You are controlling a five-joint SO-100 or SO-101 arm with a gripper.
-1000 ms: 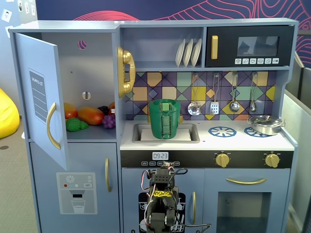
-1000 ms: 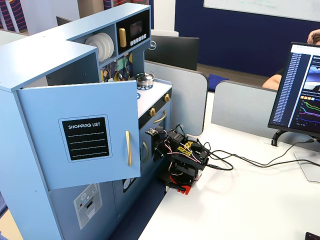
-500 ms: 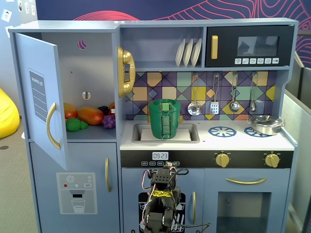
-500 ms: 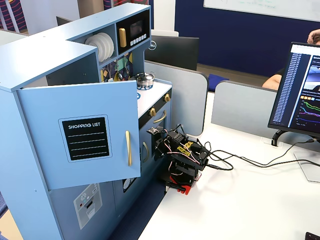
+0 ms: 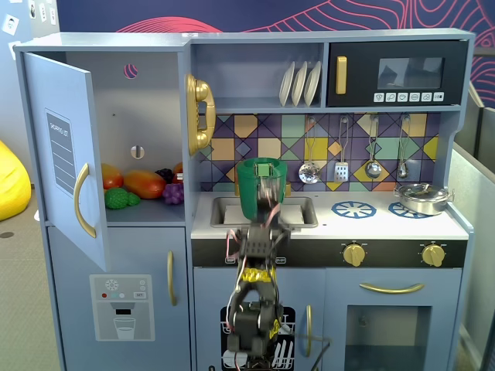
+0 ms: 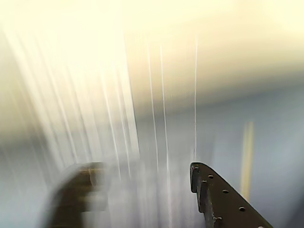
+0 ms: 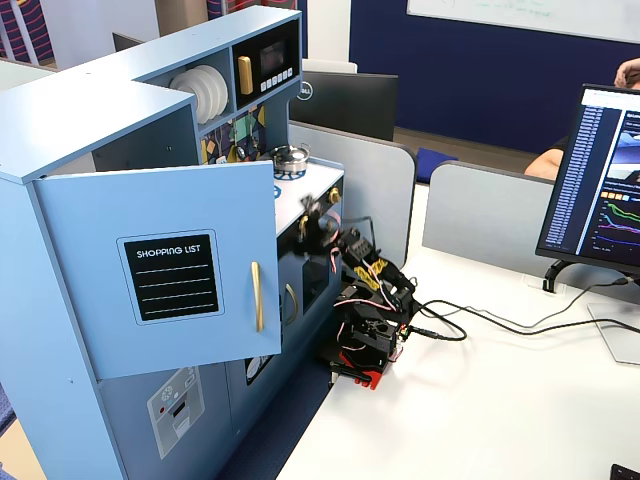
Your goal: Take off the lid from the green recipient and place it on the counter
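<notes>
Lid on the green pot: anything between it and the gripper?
Nothing visible does. In a fixed view the lid sits on the green recipient in the sink; the arm rises just in front. The wrist view is too blurred to place the gripper.

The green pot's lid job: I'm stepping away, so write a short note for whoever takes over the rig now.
Claw: fingers apart in the blurred wrist view, nothing visibly held.
Green pot: upright at the sink on the counter, directly behind the raised arm in a fixed view.
Lid: on the pot, knob up.
Done: arm brought up in front of the pot.
Left: grip the knob, lift the lid, set it on the counter.
</notes>
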